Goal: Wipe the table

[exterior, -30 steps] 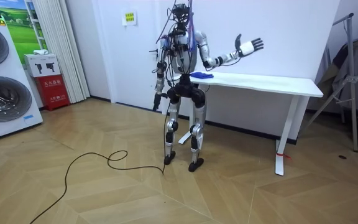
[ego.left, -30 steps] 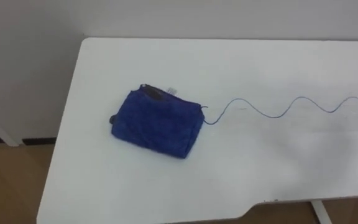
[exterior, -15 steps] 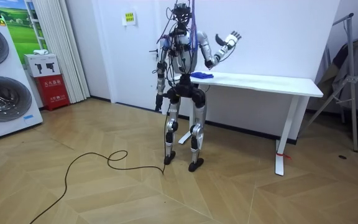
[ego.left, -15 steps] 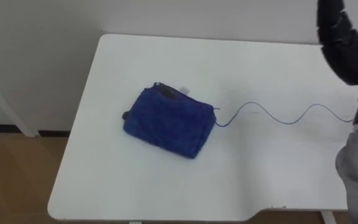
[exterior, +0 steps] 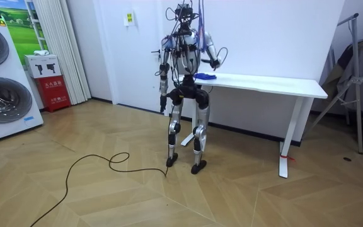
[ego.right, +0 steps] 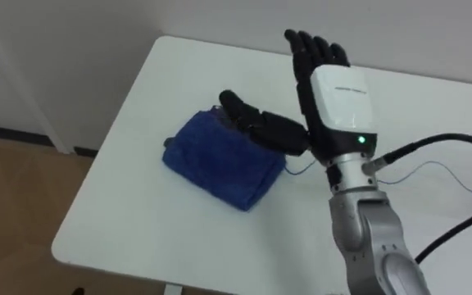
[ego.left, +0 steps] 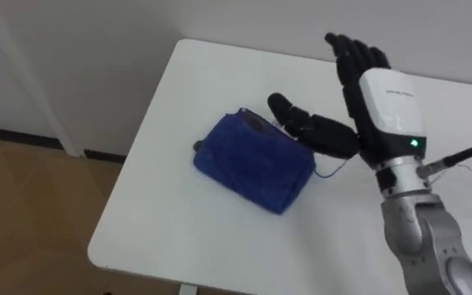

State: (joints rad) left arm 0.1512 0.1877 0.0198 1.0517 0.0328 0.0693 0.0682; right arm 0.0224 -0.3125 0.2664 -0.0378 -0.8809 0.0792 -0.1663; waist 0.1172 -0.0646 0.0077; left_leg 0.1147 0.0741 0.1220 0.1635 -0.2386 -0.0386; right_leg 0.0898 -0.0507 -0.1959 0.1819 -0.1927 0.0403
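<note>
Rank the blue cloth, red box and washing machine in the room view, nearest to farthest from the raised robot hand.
1. Blue cloth: on the table, beside the right robot hand.
2. Red box: well toward the room view's left.
3. Washing machine: room view's far left.

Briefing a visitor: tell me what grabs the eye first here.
The robot's right hand, black fingers straight, is held palm down over the white rectangular table. Just to its left lies a folded dark blue cloth, near the table's left end.
</note>
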